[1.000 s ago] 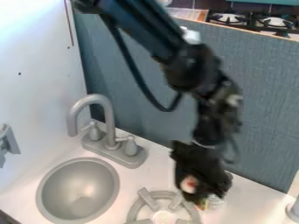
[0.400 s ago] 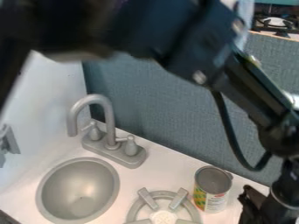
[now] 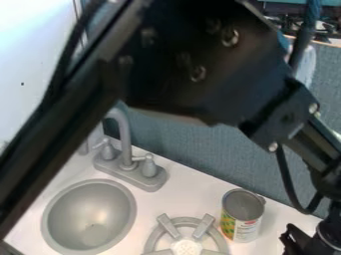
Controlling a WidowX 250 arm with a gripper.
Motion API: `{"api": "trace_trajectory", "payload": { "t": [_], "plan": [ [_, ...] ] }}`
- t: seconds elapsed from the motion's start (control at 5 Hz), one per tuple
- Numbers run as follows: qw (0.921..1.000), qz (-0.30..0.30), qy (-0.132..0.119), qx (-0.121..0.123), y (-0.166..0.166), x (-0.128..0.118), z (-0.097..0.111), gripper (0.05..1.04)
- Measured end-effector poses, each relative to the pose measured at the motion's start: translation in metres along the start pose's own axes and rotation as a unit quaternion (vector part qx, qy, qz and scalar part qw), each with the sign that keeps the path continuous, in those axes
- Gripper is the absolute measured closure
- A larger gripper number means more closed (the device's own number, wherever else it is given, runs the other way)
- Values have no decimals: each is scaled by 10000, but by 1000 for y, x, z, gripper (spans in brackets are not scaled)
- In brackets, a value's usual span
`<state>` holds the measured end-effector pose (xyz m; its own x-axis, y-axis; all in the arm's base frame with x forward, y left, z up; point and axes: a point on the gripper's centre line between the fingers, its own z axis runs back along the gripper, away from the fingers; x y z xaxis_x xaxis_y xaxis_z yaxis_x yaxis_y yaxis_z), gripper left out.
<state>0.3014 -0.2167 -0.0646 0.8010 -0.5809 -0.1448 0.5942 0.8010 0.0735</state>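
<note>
"And here's the gripper (image 3: 293, 240), low at the five o'clock edge of the counter, with the black arm (image 3: 200, 74) slung right across the scene!"

"Where's the can (image 3: 242, 217), then?"

"Upright on the white counter (image 3: 156, 200), at the gripper's ten o'clock: near it, but apart. The stove burner (image 3: 187, 246) sits close by at the can's eight o'clock, and the sink (image 3: 88, 216) lies at the burner's ten."

"Jaws wide or narrow?"

"Can't tell from here, nor whether there's anything between them. Too dark and tangled down there."

"So what step do you call this?"

"I'd call it backing away from the can, no contact on it. Whether that's before a grasp or after a release, I couldn't swear to."

"And the next move, if it's for the can?"

"Line up from four o'clock, jaws parted wider than the can, and close evenly on its sides. Come in crooked and that can might tip or skid toward the burner. If it's to be left alone, back off cleanly!"
</note>
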Motion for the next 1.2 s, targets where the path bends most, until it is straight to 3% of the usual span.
{"api": "trace_trajectory", "payload": {
  "t": [0.4,0.8,1.0,1.2],
  "plan": [
    [9992,-335,8,-210,-23,3,-9,497],
    [9991,-327,116,-224,-27,10,-18,497],
    [9996,-221,76,-156,-25,9,-21,413],
    [9999,-122,-57,-33,-20,5,-19,121]
  ]
}}
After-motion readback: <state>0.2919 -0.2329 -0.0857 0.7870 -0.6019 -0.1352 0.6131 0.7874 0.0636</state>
